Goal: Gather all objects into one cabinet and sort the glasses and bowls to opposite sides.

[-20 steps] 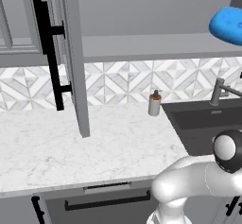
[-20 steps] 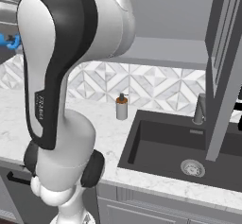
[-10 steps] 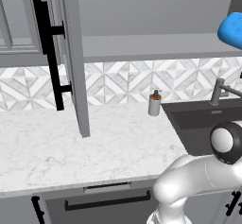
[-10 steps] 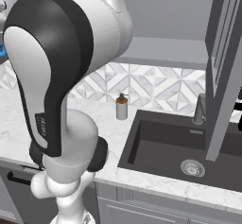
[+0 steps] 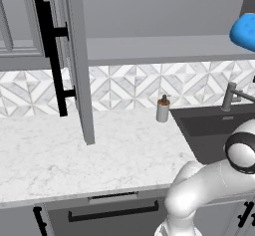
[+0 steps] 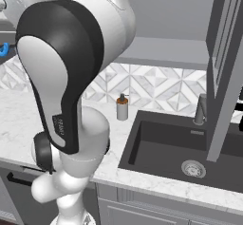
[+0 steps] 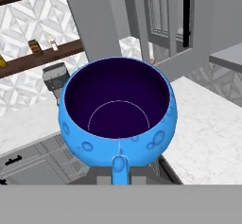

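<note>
High above the sink [image 6: 185, 148], the end effector [image 7: 119, 167] pinches the blue mug [image 7: 118, 109] by its rim. Such a thin hold may slip, and the mug may strike the open cabinet door [image 5: 77, 56] before reaching the shelf [image 5: 164, 48].

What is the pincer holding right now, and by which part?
The small blue mug, gripped at its near rim by the shut pincer; one fingertip shows against the outer wall.

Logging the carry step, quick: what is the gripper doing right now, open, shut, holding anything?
Gripper: shut on the small bright blue round mug with a dark inside, gripped at its rim, held up in the air.
</note>
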Available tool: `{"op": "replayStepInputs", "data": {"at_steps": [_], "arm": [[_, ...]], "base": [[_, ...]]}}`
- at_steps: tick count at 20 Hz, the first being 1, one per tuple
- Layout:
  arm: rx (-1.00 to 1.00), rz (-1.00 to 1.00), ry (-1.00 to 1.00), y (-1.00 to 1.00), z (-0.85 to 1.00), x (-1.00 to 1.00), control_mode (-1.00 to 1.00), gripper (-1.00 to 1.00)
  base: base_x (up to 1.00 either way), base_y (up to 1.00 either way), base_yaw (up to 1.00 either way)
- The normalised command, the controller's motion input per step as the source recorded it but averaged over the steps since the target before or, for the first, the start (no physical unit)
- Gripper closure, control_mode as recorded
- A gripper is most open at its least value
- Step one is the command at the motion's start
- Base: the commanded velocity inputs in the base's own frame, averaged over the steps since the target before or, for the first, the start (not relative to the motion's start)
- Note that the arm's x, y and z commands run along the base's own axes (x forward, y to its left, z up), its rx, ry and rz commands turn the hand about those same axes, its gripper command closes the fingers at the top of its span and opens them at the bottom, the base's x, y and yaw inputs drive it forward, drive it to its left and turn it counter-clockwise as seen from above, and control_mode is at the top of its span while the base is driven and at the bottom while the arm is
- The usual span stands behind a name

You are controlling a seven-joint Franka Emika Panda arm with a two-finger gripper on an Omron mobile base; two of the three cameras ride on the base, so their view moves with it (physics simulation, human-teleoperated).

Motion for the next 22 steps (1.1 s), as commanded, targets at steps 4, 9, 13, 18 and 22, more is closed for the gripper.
{"op": "replayStepInputs", "data": {"at_steps": [4,9,13,18,22], "arm": [[0.0,0.0,0.0,0.0,0.0,0.0,-1.0,1.0],[0.0,0.0,0.0,0.0,0.0,0.0,1.0,1.0],[0.0,0.0,0.0,0.0,0.0,0.0,1.0,1.0],[0.0,0.0,0.0,0.0,0.0,0.0,1.0,1.0],[0.0,0.0,0.0,0.0,0.0,0.0,1.0,1.0]], "base": [[0.0,0.0,0.0],[-0.08,0.0,0.0],[-0.95,-0.13,0.02],[-1.0,-0.12,0.03],[-0.64,-0.02,0.04]]}}
